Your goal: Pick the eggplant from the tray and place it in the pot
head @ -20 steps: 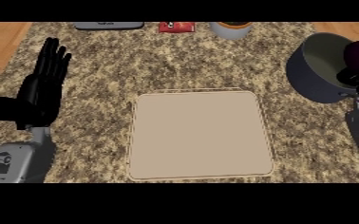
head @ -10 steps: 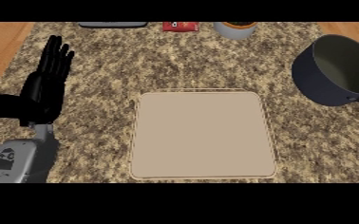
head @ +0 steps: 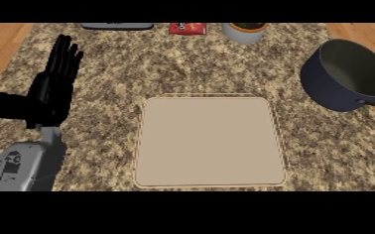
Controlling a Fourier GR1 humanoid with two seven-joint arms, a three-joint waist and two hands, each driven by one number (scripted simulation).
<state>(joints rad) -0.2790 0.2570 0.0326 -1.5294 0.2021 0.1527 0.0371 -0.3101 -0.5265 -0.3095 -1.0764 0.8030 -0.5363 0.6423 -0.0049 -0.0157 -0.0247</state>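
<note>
The beige tray lies flat in the middle of the counter with nothing on it. A dark grey pot stands at the right edge, partly cut off by the frame; the part of its inside that shows is bare. No eggplant shows anywhere. My left hand rests at the left, open with fingers straight and pointing up, well apart from the tray. My right hand is out of the view.
Along the counter's far edge sit a flat grey object, a small red item and a pale bowl. The speckled counter ends in wooden strips at both sides.
The right hand, which was over the pot at the right edge a second ago, has left the view. The left hand has hardly moved.
</note>
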